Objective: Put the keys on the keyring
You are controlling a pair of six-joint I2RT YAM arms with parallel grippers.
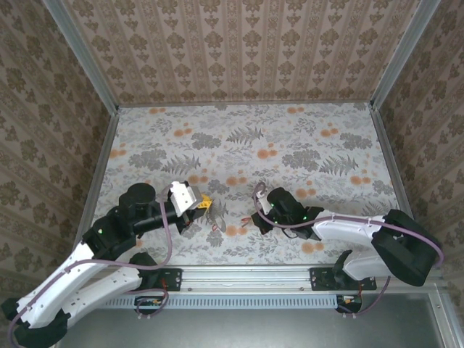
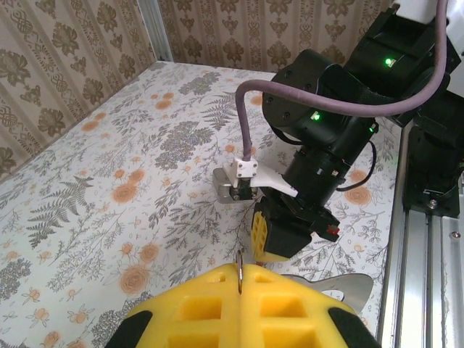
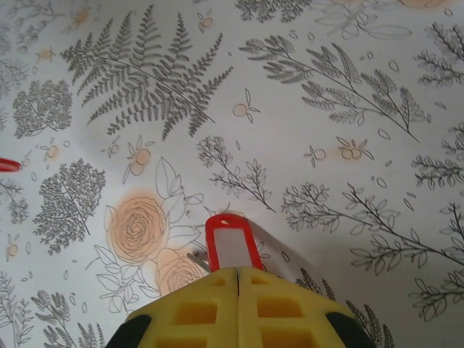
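**Table** [image 1: 290, 138]: floral-print top, walled in patterned panels.

**Arms, 2:** the left arm [image 1: 80, 272] reaches in from the near left corner. The right arm [image 1: 362, 232] reaches in from the near right. Their wrists face each other near the table's front centre.

**Left gripper** [image 2: 240, 279]: yellow pads pressed fully together, pinching the keyring [image 2: 238, 255]. Only a thin metal arc of the keyring stands up out of the seam.

**Right gripper** [image 3: 238, 274]: low over the table, just to the right of the left gripper, pads closed flat against each other. It grips the near end of 1 key [image 3: 230, 243], whose red-framed head juts forward from the fingertips.

**Red sliver** [image 3: 6, 165]: at the picture's left edge on the table, too little showing to name.
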